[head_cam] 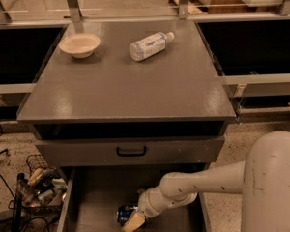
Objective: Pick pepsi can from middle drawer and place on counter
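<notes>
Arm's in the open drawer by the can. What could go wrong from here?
1. The gripper sits beside the pepsi can in the middle drawer, at the view's bottom edge; a slight miss could nudge it away.
2. Lifting out, can or arm may clip the drawer front and counter edge above.
3. A bottle on its side and a bowl occupy the counter's back; place up front.

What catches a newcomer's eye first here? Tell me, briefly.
The big white arm reaches into the open middle drawer at the bottom, its hand close by the pepsi can. Above, the counter bears a clear bottle lying on its side and a pale bowl at far left.
</notes>
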### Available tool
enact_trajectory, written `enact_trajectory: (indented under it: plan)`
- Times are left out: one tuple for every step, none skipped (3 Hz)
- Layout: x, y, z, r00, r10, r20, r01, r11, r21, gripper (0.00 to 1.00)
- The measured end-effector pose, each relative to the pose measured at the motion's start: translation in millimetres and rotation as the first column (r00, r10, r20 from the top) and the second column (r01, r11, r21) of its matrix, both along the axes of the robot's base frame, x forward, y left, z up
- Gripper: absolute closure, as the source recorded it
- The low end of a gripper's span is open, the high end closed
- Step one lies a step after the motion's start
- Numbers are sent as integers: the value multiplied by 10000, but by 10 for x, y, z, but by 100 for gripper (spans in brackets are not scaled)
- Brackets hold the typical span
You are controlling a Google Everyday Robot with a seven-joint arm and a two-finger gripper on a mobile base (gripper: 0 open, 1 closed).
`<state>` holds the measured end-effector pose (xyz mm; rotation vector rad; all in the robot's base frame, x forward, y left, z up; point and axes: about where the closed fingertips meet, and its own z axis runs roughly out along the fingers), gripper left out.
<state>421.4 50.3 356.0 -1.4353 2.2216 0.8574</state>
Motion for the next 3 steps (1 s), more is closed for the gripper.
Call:
enact_trajectory:
  plan:
    - [0, 0, 0, 10000, 1, -1, -1, 10000, 0, 40]
    - [-1, 1, 0, 10000, 1, -1, -1, 10000, 0, 63]
    - [-1, 1, 0, 10000, 1, -1, -1, 10000, 1, 94]
